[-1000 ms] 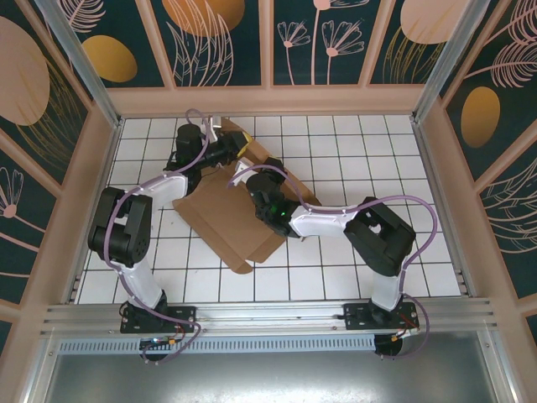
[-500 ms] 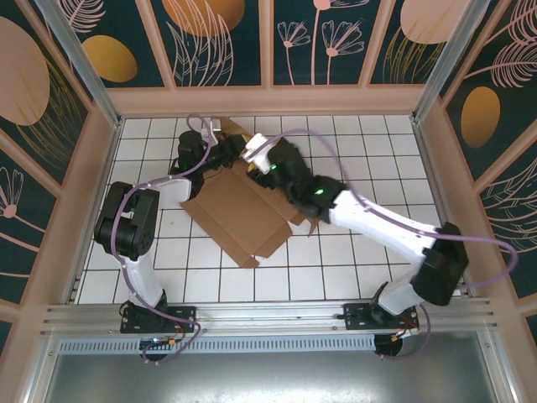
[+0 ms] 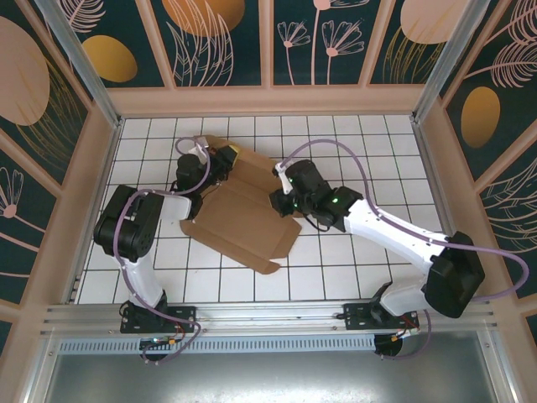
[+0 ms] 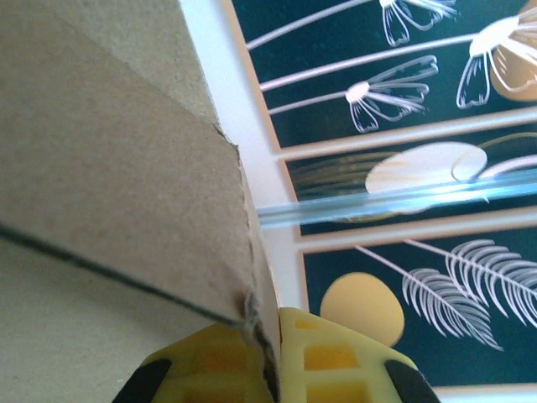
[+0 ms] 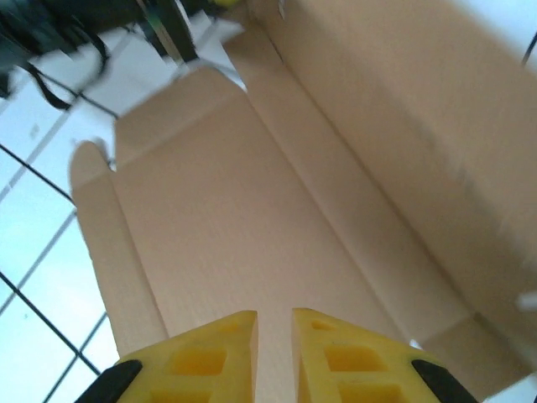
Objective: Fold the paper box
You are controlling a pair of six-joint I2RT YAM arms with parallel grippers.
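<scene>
left gripper (image 4: 270,369) clamped shut, right gripper (image 5: 273,336) fingers nearly together, both arms reaching forward

The top external camera looks steeply down from above and behind the arm bases, taking in the whole white tiled table (image 3: 352,277) out to the floral far wall (image 3: 268,42). The left wrist camera sits very close against the paper box (image 4: 109,193), looking past its own yellow fingers (image 4: 336,361) toward the patterned wall panels (image 4: 403,168). The right wrist camera looks down from near range over its yellow fingertips (image 5: 336,353) onto the box's inner panels and a strip of tiles at left. All three views share the cardboard.
</scene>
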